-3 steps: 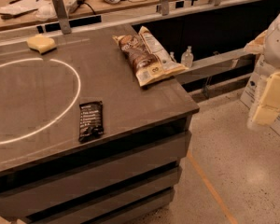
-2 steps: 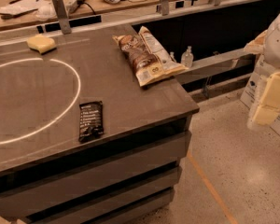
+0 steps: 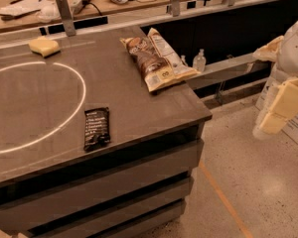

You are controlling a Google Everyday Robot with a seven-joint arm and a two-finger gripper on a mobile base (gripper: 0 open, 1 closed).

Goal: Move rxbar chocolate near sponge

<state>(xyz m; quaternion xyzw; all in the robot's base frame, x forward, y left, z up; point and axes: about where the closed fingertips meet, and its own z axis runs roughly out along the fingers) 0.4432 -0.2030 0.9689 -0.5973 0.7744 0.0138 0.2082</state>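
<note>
- our claw (image 3: 282, 108) hangs beside the table (image 3: 154, 108); it is released, wide open.
- rxbar chocolate (image 3: 96, 128) sits well left of it, sponge (image 3: 43, 46) farther left: nothing seems done yet.

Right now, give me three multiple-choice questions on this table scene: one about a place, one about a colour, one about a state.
1. Where is the rxbar chocolate? A) near the table's front edge B) on the floor C) on the rear shelf
2. The sponge is: A) blue B) pale yellow C) black
3. The rxbar chocolate is: A) held aloft B) lying flat, untouched C) standing on end

1 A: it lies by the front edge.
2 B: its block looks pale yellow.
3 B: the gripper hangs off the table's right side.
</note>
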